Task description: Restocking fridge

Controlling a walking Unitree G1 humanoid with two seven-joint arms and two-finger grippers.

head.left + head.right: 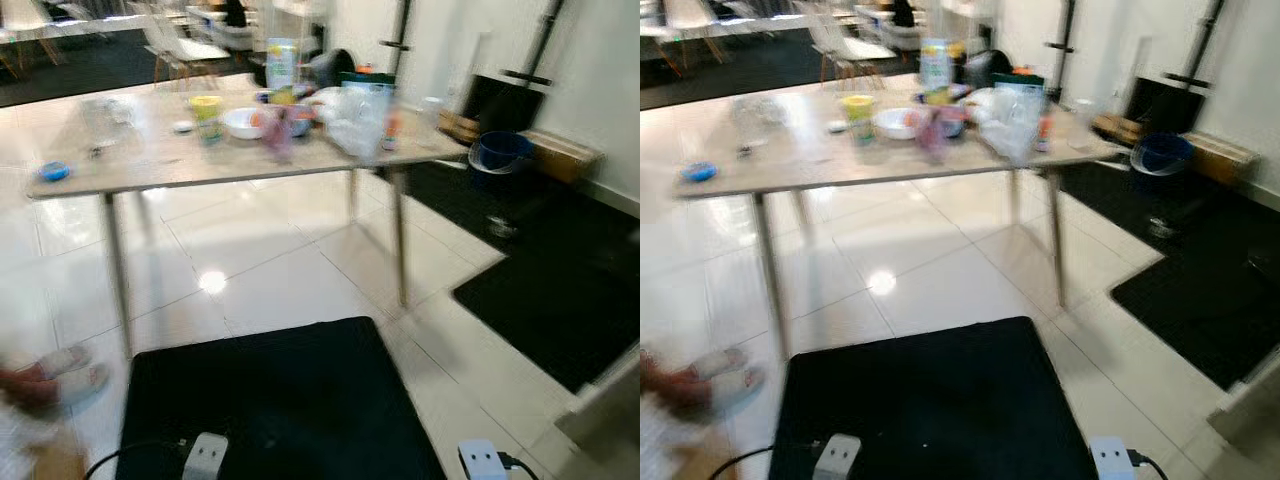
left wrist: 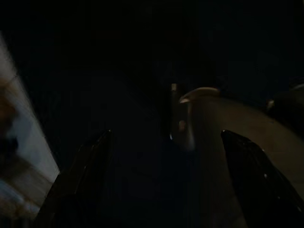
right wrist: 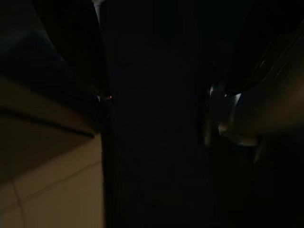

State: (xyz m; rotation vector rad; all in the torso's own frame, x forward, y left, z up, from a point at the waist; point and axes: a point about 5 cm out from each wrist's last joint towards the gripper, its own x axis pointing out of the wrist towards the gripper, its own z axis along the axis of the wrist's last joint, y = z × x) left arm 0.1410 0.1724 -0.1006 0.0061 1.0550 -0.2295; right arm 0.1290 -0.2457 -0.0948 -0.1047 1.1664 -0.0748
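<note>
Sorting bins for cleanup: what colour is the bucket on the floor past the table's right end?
Blue. The bucket shows best in the left eye view, though blurred.

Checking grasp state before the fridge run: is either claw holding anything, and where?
Left claw is open with nothing between its fingers. The right wrist view is too dark to tell.

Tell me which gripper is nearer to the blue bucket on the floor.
Right, probably. The blue bucket stands far ahead, on the robot's right side. The left gripper and right gripper both hang low over the black mat, far from it.
</note>
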